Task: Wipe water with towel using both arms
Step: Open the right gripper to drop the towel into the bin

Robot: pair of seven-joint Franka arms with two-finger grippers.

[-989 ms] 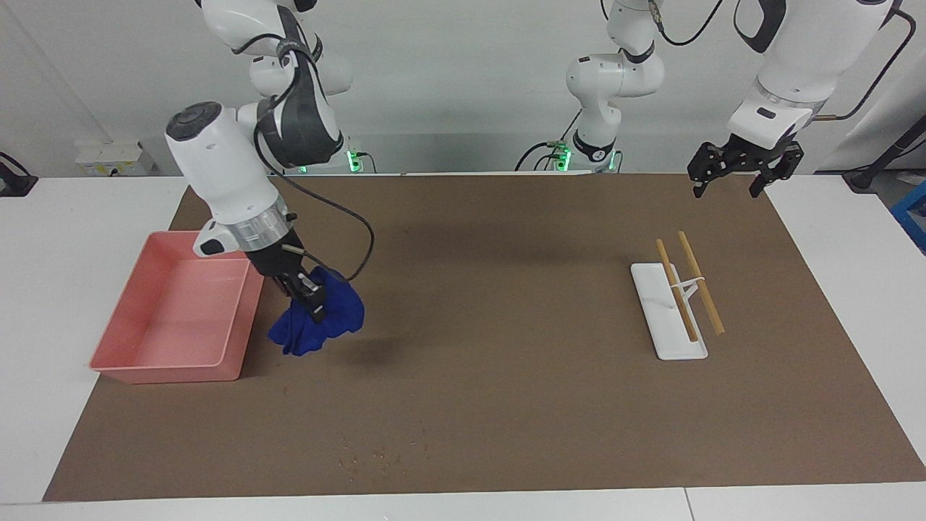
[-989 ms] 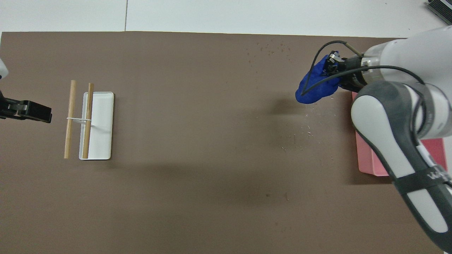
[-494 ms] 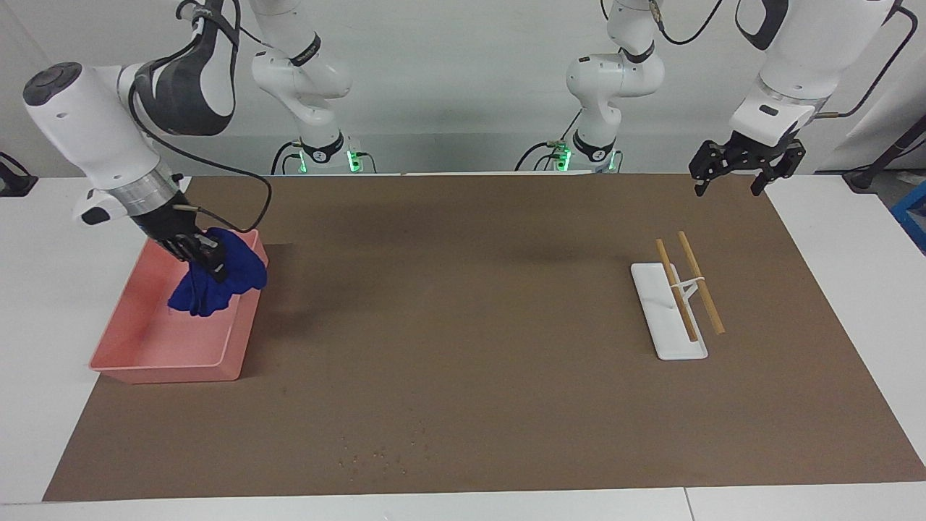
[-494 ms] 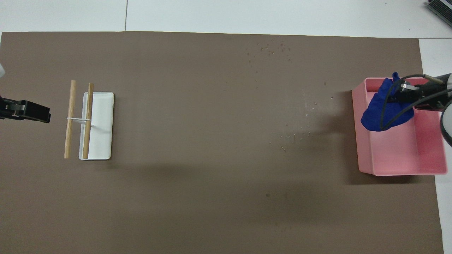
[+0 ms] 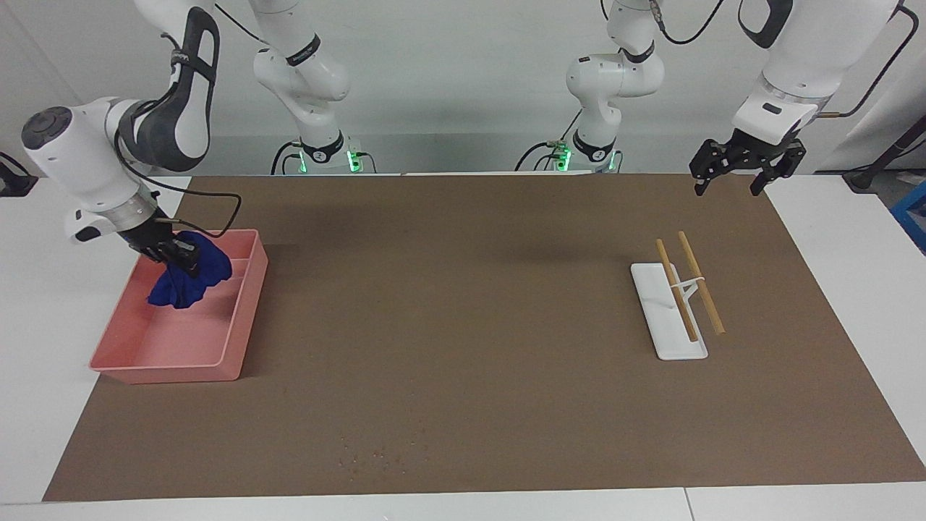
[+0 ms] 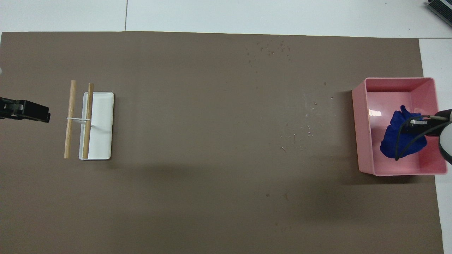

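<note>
Towel (image 5: pixel 189 278) bunched and hanging from right gripper (image 5: pixel 179 255) over pink tray (image 5: pixel 242 327) at right arm's end of counter (image 5: pixel 463 405), likely for drop-off; jaws clamped on towel

Left gripper (image 5: pixel 745 168) waiting in air over mat corner near white holder (image 5: pixel 655 318) with sticks, jaws apart, holding nothing

Specks (image 6: pixel 296 135) on mat beside tray

A big brown mat (image 5: pixel 470 325) lay on the white surface (image 5: pixel 43 289). A plain pale wall (image 5: pixel 463 87) stood at the robots' end.

Soft blue cloth towel (image 5: pixel 189 284), glossy pink plastic tray (image 5: pixel 242 318), matt brown mat (image 5: pixel 463 325)
</note>
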